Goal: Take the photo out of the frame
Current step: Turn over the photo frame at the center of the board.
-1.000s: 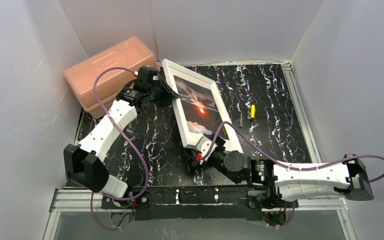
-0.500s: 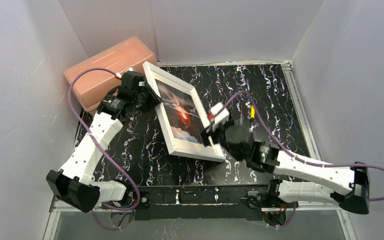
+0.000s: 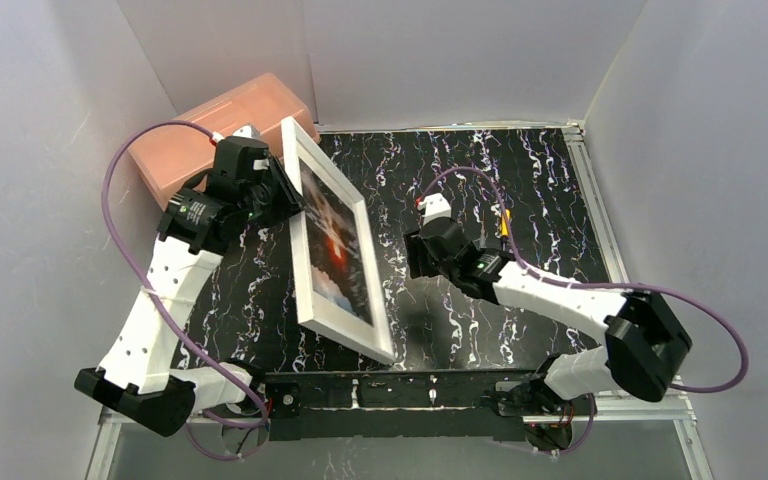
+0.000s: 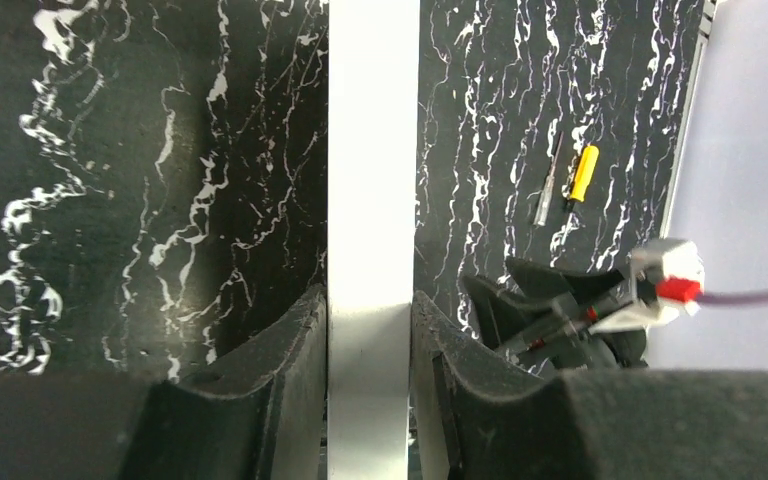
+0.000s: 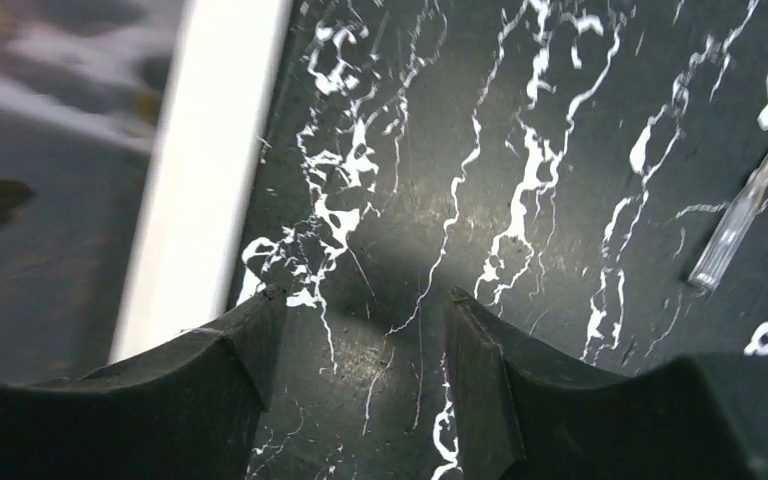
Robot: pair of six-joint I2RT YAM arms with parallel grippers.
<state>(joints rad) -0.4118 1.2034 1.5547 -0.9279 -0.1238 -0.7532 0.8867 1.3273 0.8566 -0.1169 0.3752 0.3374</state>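
Showing the frame [image 3: 343,334] raised on its near edge, this moment has it leaning steeply over the black marbled table [image 3: 540,170], its front turned toward the right arm. The left gripper [image 4: 370,330] is clamped on the frame's far upper edge; in the left wrist view its two dark fingers [image 4: 280,370] press the frame's thin white side from both faces. The photo [image 3: 338,240] sits inside the frame behind the white mat, and its orange-red glow is visible at the middle of the frame's front. The right gripper [image 5: 365,310] hangs just in front of the frame's face, apart from it. Its fingers are spread and nothing lies between them; only bare table shows in the gap. In the right wrist view the frame's white border runs just beside the left fingertip, and whether the two touch cannot be told. A pink plastic box [image 3: 210,140] stands behind the frame, on the side of the left arm. A yellow-handled screwdriver [image 4: 583,172] and a slimmer clear-handled tool [image 4: 548,195] lie flat, side by side, well beyond the frame's front, past the right gripper.
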